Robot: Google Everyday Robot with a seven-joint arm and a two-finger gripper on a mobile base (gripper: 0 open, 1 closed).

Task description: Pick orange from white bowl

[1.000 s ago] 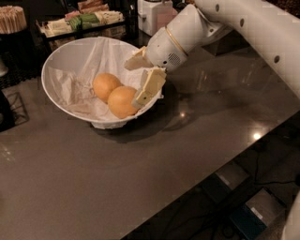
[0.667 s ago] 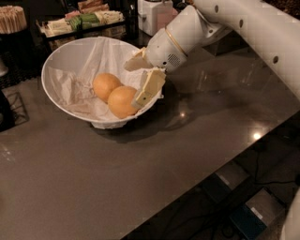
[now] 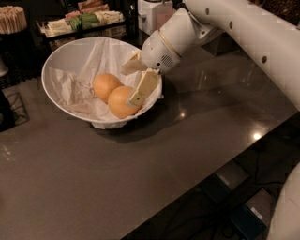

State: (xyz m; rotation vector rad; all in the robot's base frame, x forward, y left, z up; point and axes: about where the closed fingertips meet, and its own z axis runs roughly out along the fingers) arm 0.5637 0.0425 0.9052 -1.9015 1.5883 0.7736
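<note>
A wide white bowl [image 3: 61,58] lined with crumpled white paper stands on the dark table and holds two alike oranges. The nearer, slightly larger orange [image 3: 121,103] lies at the bowl's front right. The other orange [image 3: 105,84] lies just behind it to the left, touching it. No stem dot shows on either. My gripper [image 3: 129,86] reaches into the bowl from the right, open. Its lower finger [image 3: 140,90] lies against the right side of the nearer orange, and its upper finger [image 3: 131,66] is above and behind that orange.
The dark table [image 3: 140,168] runs to an edge at the front right. Behind the bowl are a tray of packets [image 3: 84,21], a holder of wooden sticks [image 3: 11,18] and a white appliance [image 3: 152,11]. My white arm [image 3: 243,33] crosses the upper right.
The gripper has edged slightly left and down, closer onto the nearer orange. The oranges and the bowl have not moved.
</note>
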